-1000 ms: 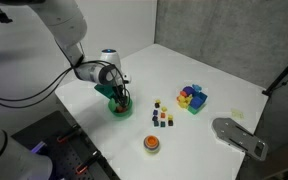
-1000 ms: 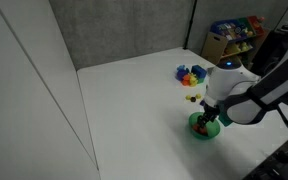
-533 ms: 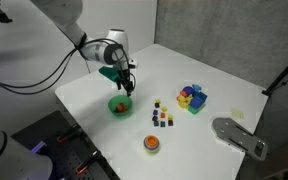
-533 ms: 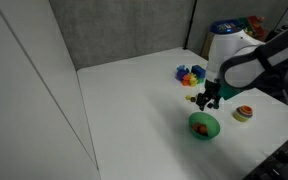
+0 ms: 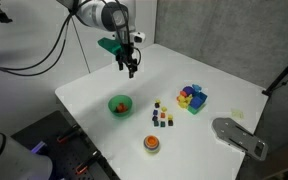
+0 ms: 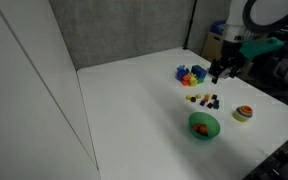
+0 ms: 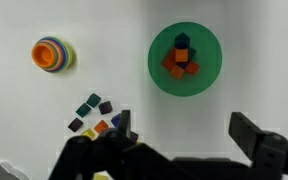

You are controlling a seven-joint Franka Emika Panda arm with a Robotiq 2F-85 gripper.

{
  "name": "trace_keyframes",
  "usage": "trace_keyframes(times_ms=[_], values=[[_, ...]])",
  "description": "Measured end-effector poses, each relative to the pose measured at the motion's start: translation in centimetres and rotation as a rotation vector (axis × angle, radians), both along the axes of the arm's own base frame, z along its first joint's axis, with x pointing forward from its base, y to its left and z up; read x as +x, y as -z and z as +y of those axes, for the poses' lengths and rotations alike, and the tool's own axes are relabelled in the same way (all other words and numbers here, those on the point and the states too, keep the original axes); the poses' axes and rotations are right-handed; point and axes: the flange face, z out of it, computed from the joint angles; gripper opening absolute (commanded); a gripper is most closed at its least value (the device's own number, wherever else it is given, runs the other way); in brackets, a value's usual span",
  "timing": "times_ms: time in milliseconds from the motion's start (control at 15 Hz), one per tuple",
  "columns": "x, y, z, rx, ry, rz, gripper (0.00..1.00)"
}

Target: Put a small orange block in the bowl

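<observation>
The green bowl (image 5: 119,105) stands on the white table and shows in both exterior views (image 6: 204,125) and in the wrist view (image 7: 185,59). Inside it lie small orange blocks (image 7: 180,66) and a blue one. My gripper (image 5: 131,66) is open and empty, raised high above the table, well away from the bowl; it also shows in an exterior view (image 6: 220,72) and in the wrist view (image 7: 184,135). A cluster of tiny coloured cubes (image 5: 162,117) lies on the table, also seen in the wrist view (image 7: 94,115).
A pile of bigger bright blocks (image 5: 192,97) sits beyond the cubes. A small stack of nested coloured cups stands near the table's front edge, also in the wrist view (image 7: 53,54). A grey stand base (image 5: 239,136) lies on the table, near its edge.
My gripper rose from the bowl and moved up and away from it, open. Orange blocks stay in the bowl.
</observation>
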Motion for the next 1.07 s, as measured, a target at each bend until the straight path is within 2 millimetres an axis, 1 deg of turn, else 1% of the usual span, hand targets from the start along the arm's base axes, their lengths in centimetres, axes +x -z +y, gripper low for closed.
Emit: trace_keyframes(times_ms=[267, 467, 667, 867, 933, 1067], values=[[-1.7, -6.2, -3.5, 0.019, -0.039, -0.005, 1.00], [-3.4, -10.1, -6.2, 0.032, -0.078, -0.008, 1.00], [-5.2, -13.6, -8.3, 0.042, -0.101, -0.023, 1.00], [-6.7, -16.2, -9.3, 0.046, -0.103, -0.044, 1.00], [-7.1, -16.7, -9.5, 0.047, -0.104, -0.048, 1.00], [-7.2, -16.8, -9.5, 0.047, -0.104, -0.049, 1.00]])
